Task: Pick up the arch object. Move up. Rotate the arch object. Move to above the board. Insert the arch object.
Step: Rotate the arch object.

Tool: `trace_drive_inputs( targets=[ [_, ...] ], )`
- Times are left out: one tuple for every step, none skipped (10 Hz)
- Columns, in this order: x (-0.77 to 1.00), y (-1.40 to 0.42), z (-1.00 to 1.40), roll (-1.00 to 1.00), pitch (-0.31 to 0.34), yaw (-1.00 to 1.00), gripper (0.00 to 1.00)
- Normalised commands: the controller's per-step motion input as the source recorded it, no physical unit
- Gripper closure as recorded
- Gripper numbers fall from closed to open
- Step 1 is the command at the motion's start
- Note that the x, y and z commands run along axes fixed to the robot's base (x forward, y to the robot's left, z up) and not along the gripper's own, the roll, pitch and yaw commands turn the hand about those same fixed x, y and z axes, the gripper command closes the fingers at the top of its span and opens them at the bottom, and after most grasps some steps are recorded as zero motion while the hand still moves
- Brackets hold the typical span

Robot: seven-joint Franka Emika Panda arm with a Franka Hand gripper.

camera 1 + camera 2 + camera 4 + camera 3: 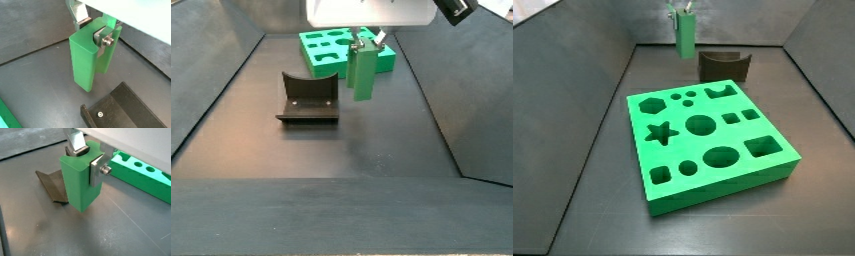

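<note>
The arch object (83, 65) (75, 183) is a tall bright green block with a rounded groove down the full length of one side. It stands upright between the fingers of my gripper (93, 31) (89, 159), which is shut on the block's upper end. In both side views the arch object (686, 35) (366, 75) hangs under the gripper (684, 10) (372, 42), beside the fixture and beyond one edge of the board. The board (714, 190) (321, 65) (143, 178) is a thick green slab lying flat, with star, round, oval and square holes.
The dark L-shaped fixture (724, 65) (309, 100) (120, 107) (53, 185) stands on the floor close to the held piece. Sloping grey walls (593, 80) enclose the dark floor on the sides.
</note>
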Motion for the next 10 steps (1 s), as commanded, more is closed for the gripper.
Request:
trace_drive_inputs(
  targets=[
    [-0.39, -0.22, 1.0, 0.0, -0.001, 0.0, 1.0],
    [-0.35, -0.19, 1.0, 0.01, -0.039, 0.02, 1.0],
    [-0.31, -0.16, 1.0, 0.0, -0.031, 0.02, 1.0],
    [-0.23, -0.13, 1.0, -0.01, 0.018, 0.03, 1.0],
    [-0.2, -0.12, 1.0, -0.02, 0.041, 0.03, 1.0],
    [-0.17, -0.11, 0.95, -0.02, 0.041, 0.03, 1.0],
    [-0.12, -0.08, 0.77, -0.03, 0.031, 0.03, 1.0],
    [-0.07, -0.05, 0.53, -0.03, 0.028, 0.03, 1.0],
    [-0.04, -0.04, 0.4, -0.04, 0.036, 0.03, 1.0],
    [0.0, 0.0, 0.0, -0.08, 0.237, -0.21, 1.0]
  ],
)
